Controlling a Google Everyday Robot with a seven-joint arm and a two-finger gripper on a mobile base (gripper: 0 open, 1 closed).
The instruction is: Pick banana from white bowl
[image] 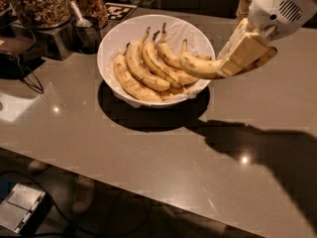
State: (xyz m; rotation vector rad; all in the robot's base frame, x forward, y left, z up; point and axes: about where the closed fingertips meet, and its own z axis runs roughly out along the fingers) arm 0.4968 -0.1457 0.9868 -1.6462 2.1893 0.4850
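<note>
Clamping banana [200,66] around its middle — gripper [243,53] closed on it over bowl [106,51] rim; grasp made, lifting clear remains.

tool [233,59]: far right, arm cut by the top edge
banana [198,67]: right end sticking out past its clasp
nut jar [37,4]: top cut off

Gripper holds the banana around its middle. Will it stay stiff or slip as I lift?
The banana juts sideways without drooping from the gripper, over the right rim of the white bowl, so probably stiff. Held around its middle, it may pivot. Brown flecks suggest ripeness; squeezing could bruise it.
</note>
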